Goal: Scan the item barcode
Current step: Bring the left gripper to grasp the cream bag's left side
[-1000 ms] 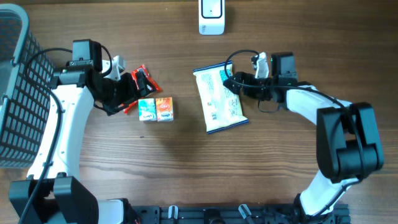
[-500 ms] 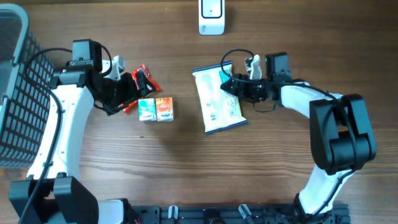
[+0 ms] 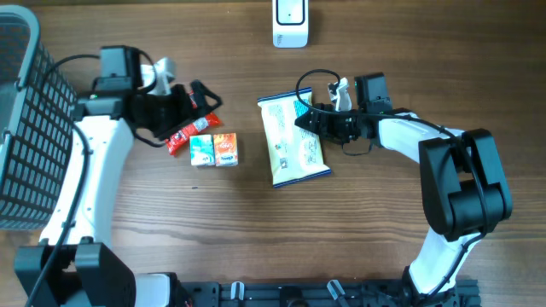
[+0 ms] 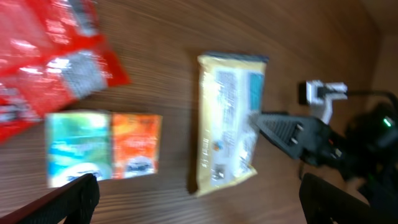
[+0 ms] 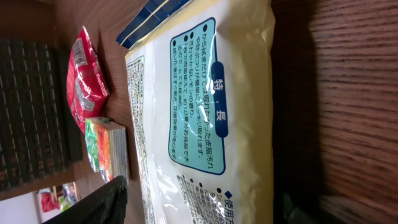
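Mid-table, slightly toward the far edge: the cream pouch (image 3: 293,141) has been shoved left and twisted a little compared with a second ago, label side up. The right gripper (image 3: 303,124) has been brought in from the right edge onto the pouch's right side. Its jaws are partly closed with the pouch edge between the fingers. Whether it is actually pinched cannot be told.

The left gripper (image 3: 198,101) has been swung toward the far edge and is spread fully with nothing in it, over the red packet (image 3: 177,136).

Judgement: the pouch is being taken up for the scan, but no lift is seen yet. The white scanner (image 3: 290,21) at the far edge is not yet faced by any barcode.

The two small cartons (image 3: 213,149) are unmoved, side by side and just left of the pouch.

Only one container is seen, the wire basket (image 3: 26,128) at the left edge. Nothing is visible inside the part shown.
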Robot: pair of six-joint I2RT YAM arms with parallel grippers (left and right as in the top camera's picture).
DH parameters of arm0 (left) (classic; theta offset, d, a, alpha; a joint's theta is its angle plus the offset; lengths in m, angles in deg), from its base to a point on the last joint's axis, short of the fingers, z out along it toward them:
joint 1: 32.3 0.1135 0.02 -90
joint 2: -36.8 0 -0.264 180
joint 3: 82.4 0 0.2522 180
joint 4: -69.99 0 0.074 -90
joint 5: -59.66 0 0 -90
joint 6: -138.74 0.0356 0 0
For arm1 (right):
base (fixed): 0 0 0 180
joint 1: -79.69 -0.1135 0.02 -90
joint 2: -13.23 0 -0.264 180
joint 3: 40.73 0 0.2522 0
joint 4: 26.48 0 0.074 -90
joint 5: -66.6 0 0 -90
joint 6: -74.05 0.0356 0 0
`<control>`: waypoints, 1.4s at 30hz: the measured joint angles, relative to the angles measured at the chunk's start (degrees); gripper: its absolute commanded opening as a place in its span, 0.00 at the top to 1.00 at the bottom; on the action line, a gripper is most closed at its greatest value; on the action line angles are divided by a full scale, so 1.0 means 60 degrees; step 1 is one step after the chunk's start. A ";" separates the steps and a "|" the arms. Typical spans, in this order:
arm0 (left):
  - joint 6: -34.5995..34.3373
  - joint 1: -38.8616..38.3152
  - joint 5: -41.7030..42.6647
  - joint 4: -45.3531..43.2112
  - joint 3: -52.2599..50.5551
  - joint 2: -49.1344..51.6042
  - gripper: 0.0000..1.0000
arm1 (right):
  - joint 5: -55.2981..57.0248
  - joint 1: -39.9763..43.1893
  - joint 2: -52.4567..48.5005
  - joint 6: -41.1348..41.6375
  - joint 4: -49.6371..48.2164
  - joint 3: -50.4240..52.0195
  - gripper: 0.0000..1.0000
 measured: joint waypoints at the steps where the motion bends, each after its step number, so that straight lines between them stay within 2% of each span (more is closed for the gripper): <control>1: 0.0000 -0.0277 0.0098 -0.0047 0.0000 0.0040 0.22 | 0.0000 0.0000 0.0000 0.0004 0.0004 0.0000 0.28; 2: 0.0000 -0.0525 0.0160 -0.0091 0.0000 0.0098 0.38 | 0.0000 0.0000 0.0000 0.0004 0.0000 0.0000 0.28; 3: -0.0044 -0.0860 0.0219 -0.0197 0.0000 0.0204 0.64 | 0.0000 0.0000 0.0000 0.0004 0.0000 0.0000 0.28; 6: -0.0091 -0.1781 0.0328 -0.0710 0.0000 0.0667 0.96 | 0.0000 0.0000 0.0000 0.0004 0.0004 -0.0004 0.28; 12: -0.1115 -0.3009 0.0313 -0.2033 0.0000 0.2127 0.96 | 0.0004 0.0000 0.0000 0.0033 0.0036 -0.0018 0.29; 14: -0.1679 -0.3067 0.0321 -0.2342 0.0000 0.2637 0.96 | 0.0007 0.0000 0.0000 0.0029 0.0058 -0.0018 0.29; 20: -0.2167 -0.3049 0.0350 -0.2455 -0.0004 0.3810 0.96 | 0.0004 0.0000 0.0000 0.0033 0.0066 -0.0018 0.29; 31: -0.2820 -0.3049 -0.1402 -0.1996 -0.0011 0.4033 0.96 | 0.0004 0.0000 0.0000 0.0036 0.0066 -0.0018 0.30; 42: -0.3144 -0.3311 -0.1781 -0.2353 -0.0011 0.4284 0.96 | 0.0069 -0.0007 0.0000 0.0076 0.0087 -0.0018 0.32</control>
